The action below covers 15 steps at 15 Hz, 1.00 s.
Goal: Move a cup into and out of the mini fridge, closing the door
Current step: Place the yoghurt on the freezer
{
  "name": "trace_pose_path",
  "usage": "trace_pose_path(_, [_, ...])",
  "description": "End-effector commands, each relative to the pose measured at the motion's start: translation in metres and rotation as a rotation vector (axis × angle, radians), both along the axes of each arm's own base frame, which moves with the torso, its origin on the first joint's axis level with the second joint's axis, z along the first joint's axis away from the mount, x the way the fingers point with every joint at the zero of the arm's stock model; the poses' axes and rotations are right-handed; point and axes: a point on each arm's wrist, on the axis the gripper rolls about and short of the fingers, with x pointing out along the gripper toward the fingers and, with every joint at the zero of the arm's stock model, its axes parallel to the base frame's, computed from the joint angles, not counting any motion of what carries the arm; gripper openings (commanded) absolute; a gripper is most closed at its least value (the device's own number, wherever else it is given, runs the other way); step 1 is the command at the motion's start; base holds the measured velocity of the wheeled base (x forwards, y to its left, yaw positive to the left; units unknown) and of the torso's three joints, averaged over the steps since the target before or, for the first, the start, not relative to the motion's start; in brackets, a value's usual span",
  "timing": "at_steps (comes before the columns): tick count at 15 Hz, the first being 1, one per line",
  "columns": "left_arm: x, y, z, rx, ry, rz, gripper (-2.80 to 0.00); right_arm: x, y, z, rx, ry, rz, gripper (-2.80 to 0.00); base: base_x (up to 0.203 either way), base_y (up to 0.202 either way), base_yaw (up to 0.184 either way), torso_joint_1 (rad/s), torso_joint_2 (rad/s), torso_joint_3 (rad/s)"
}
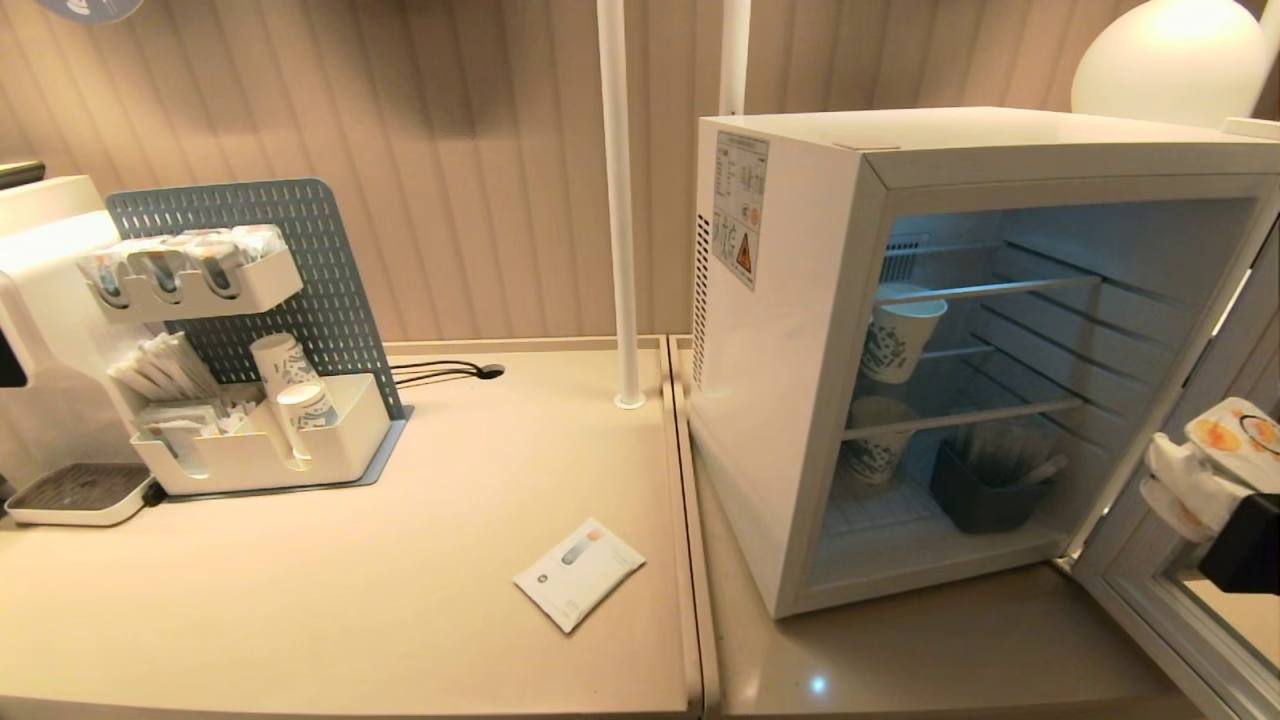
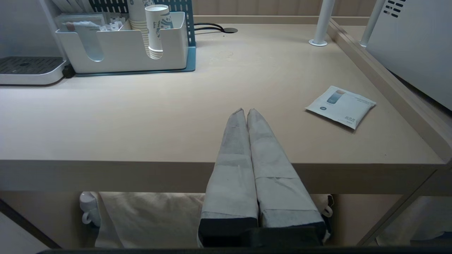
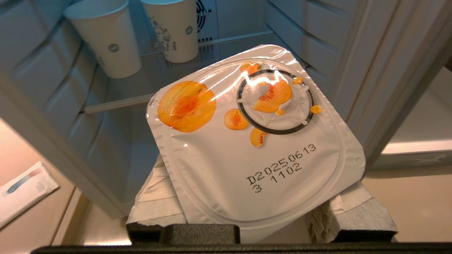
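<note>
Beige bench (image 1: 400, 600): right gripper (image 1: 1195, 480) fingers clasp the cup (image 1: 1235, 435) beside the open door (image 1: 1180, 600), mini fridge (image 1: 790, 400) interior leftward (left gripper (image 2: 246, 112) parked, fingers clenched empty).

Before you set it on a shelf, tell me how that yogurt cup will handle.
The cup looks light and thin-walled, so the right end effector gripping it could dent it. Its foil lid overhangs the body, suggesting a tapered pot that may tip on the mini fridge glass shelves.
</note>
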Motion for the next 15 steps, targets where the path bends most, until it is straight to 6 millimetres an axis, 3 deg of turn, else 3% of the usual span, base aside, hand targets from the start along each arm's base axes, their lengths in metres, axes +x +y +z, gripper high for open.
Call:
trace_pose_path(1, [0.0,0.0,0.0,-0.001,0.001,0.001,-2.8,-0.031,-0.01,0.018,0.027,-0.055,0.028,-2.8,0.0,0.0,0.0,0.0,0.0,0.0])
trace_pose_path(5, [0.0,0.0,0.0,-0.001,0.001,0.001,-2.8,-0.05,-0.018,0.022,0.027,-0.062,0.051,-2.8,0.0,0.0,0.0,0.0,0.0,0.0])
trace_pose_path(10, [0.0,0.0,0.0,-0.001,0.001,0.001,-2.8,-0.049,-0.016,0.075,0.055,-0.119,0.079,-2.8,0.0,0.0,0.0,0.0,0.0,0.0])
trace_pose_path(15, [0.0,0.0,0.0,-0.002,0.0,0.001,-2.8,-0.005,0.006,0.117,0.044,-0.077,0.111,-2.8,0.0,0.0,0.0,0.0,0.0,0.0])
